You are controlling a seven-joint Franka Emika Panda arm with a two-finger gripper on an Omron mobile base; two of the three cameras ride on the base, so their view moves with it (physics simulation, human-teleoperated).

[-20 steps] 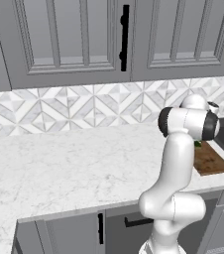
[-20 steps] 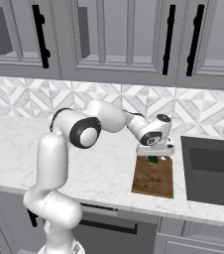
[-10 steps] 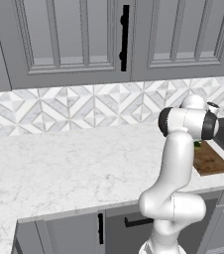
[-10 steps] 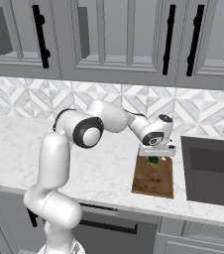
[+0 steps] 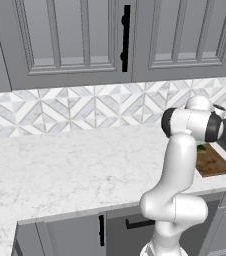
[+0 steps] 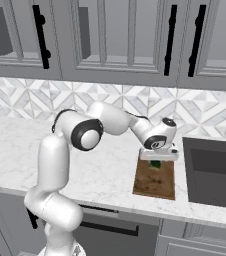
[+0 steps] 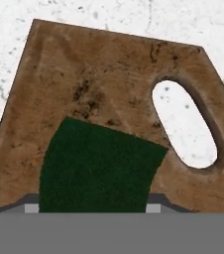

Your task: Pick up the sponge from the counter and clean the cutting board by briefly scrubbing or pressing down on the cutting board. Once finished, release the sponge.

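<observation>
The small dark green rectangular sponge (image 6: 156,163) is being gripped by the clenched tool (image 6: 157,159) over the reddish-brown wooden cutting board (image 6: 155,179) on the white marble table (image 6: 105,175).

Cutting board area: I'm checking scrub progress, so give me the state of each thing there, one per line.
sponge: held in the gripper, dark green side facing the camera, over the board.
cutting board: flat on the counter, beside the sink, handle hole unobstructed.
gripper: shut on the sponge, pointing down at the board.
upper cabinet doors: closed.
</observation>
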